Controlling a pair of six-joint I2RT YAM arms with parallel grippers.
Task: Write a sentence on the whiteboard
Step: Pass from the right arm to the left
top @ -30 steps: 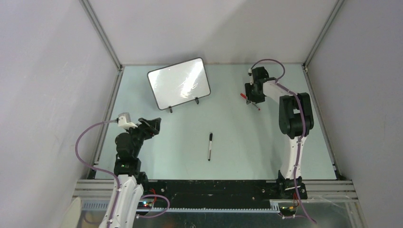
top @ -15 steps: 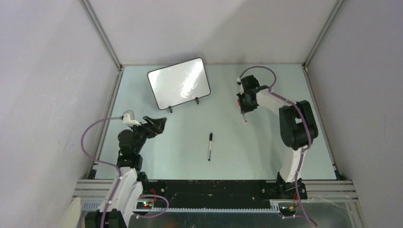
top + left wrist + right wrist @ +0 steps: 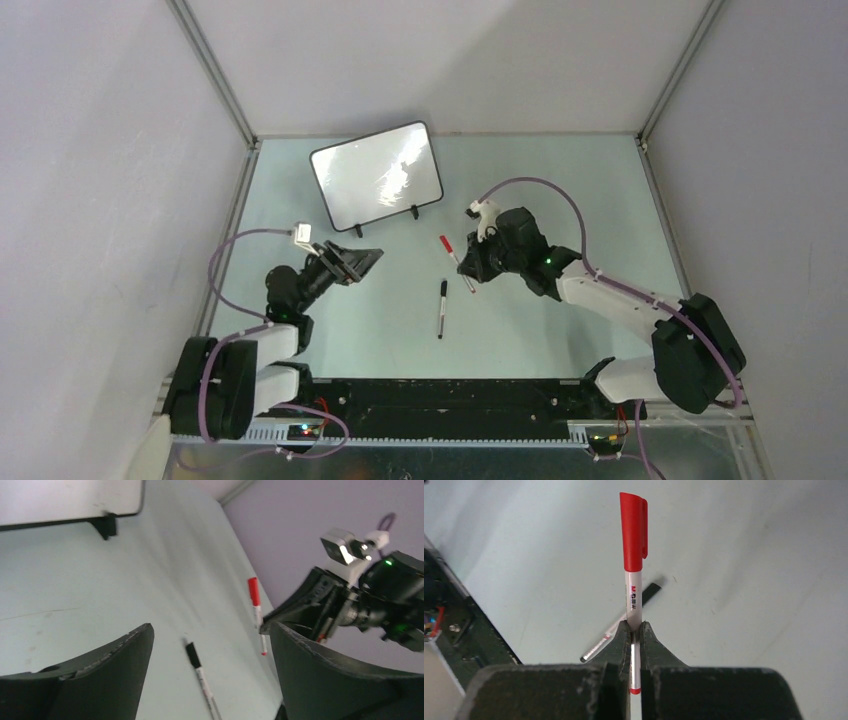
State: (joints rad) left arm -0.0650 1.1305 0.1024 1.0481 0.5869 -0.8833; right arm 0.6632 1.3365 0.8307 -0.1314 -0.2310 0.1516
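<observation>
- Located whiteboard (image 3: 377, 176) in the upper centre-left of the overhead view, propped on its feet on the table (image 3: 590, 190). Also caught in the top left corner of the left wrist view.
- Searched its face for the sentence: only glare, nothing red legible. Cannot tell from here whether anything is written.
- Found right gripper (image 3: 474, 270) near frame centre overhead, pinching red marker (image 3: 452, 254) by its white barrel.
- Confirmed in the right wrist view: right gripper (image 3: 634, 630) pressed tight on the barrel of the red marker (image 3: 634, 605). Red cap (image 3: 633, 530) on, pointing to the top of the frame.
- Found left gripper (image 3: 358, 260) left of centre overhead, below the board, spread wide and holding nothing.
- Through the left wrist view, looking between its two fingers: red marker (image 3: 255, 600) at centre right, with black marker (image 3: 199, 667) below it.
- Noted black marker (image 3: 441, 308) lying flat on the table just below the red one overhead, apart from both grippers.
- Judged step in hand: pen picked up and presented, but capped. Writing not begun, and pen well apart from the board.
- Judged next move:
  - Bring the cap between the spread left fingers, close on it and pull straight along the pen's axis.
  - Keep the right grip firm on the barrel, or expect slip.
  - Then carry the bared tip up-left to the board's face.
  - Press lightly: probably easy to tip or push a board standing on small feet.
</observation>
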